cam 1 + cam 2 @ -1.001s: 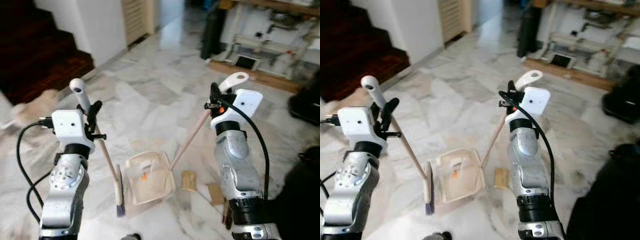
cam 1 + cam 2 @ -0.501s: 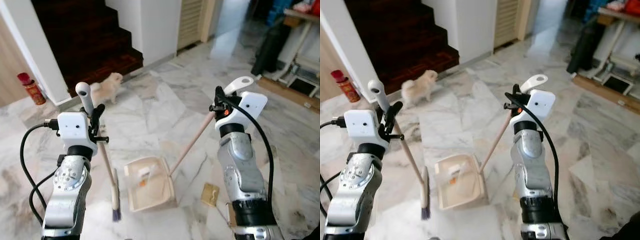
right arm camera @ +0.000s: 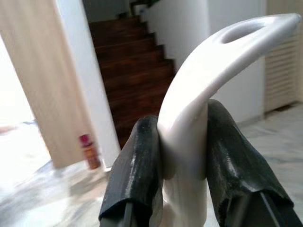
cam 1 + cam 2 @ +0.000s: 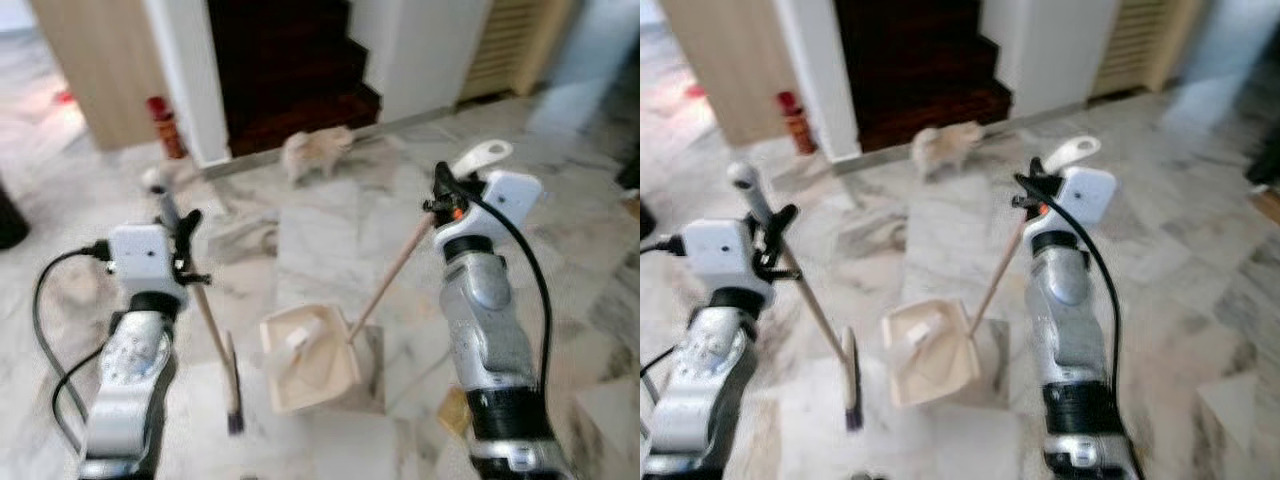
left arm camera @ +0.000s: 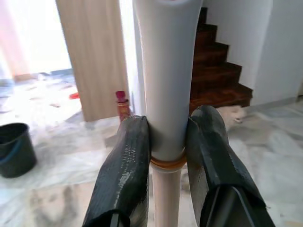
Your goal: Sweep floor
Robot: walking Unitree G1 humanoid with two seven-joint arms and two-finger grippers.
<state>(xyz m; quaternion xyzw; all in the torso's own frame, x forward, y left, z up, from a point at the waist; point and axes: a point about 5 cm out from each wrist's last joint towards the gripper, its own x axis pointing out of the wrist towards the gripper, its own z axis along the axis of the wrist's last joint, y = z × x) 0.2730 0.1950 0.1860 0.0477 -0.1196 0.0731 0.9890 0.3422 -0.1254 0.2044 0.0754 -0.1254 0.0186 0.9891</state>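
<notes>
Left wrist view reveals a black bucket (image 5: 16,156); raised left end effector (image 5: 168,156) clamps the wooden-handled broom (image 4: 208,320), right end effector (image 3: 182,161) clamps the cream plastic dustpan's (image 4: 310,358) white handle.

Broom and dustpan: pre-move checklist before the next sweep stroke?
1. Left gripper fingers clamped on the broom handle: ok.
2. Right gripper fingers clamped on the dustpan handle: ok.
3. Broom head down at the floor beside the dustpan: ok.
4. Dustpan tray flat on the marble: cannot tell, image blurred.
5. Path ahead: not ok, a small dog stands by the stairs.
6. Debris to sweep located: ok, a brown scrap right of the dustpan.
</notes>
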